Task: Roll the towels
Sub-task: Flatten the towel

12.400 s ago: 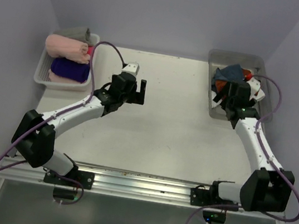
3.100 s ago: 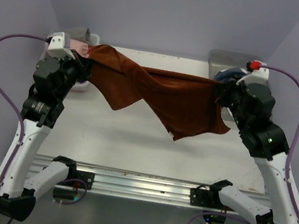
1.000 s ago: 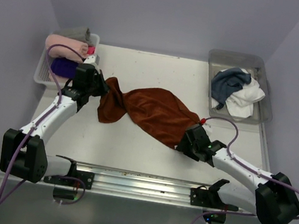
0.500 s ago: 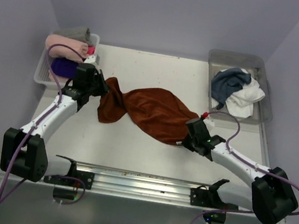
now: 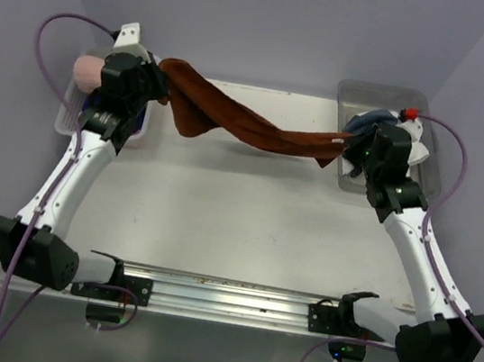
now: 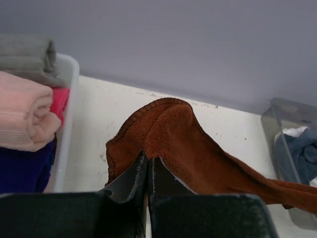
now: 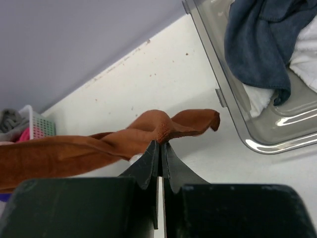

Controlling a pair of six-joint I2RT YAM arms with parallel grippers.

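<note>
**A:** Start at the near edge; what stands there?

**B:** The left arm [image 5: 70, 175] and the right arm [image 5: 418, 253] rise from it; both reach over the bench [image 5: 235, 226] toward its far edge.

**A:** And what are they gripping?

**B:** The left fingers [image 6: 134, 177] are pinched tight on one end of the rust-brown towel [image 5: 250, 129], by the far-left corner; the right fingers [image 7: 151, 161] are clamped on the other end, by the far-right corner.

**A:** So where is the towel?

**B:** It is strung between them like a twisted rope, above the far part of the bench; it dips a little toward the right (a bunched fold hangs below the left grip; I cannot tell whether it touches the bench).

**A:** And beyond that?

**B:** In the far-right corner is a clear bin [image 7: 257, 141]; the slate-blue towel [image 7: 262, 44] lies crumpled in it against the white towel [image 7: 307, 54]. In the far-left corner is a white basket [image 6: 67, 99]; it holds a pale pink roll [image 6: 25, 114] above a deep purple roll [image 6: 22, 168], with a grey cloth [image 6: 27, 52] folded behind them.
</note>
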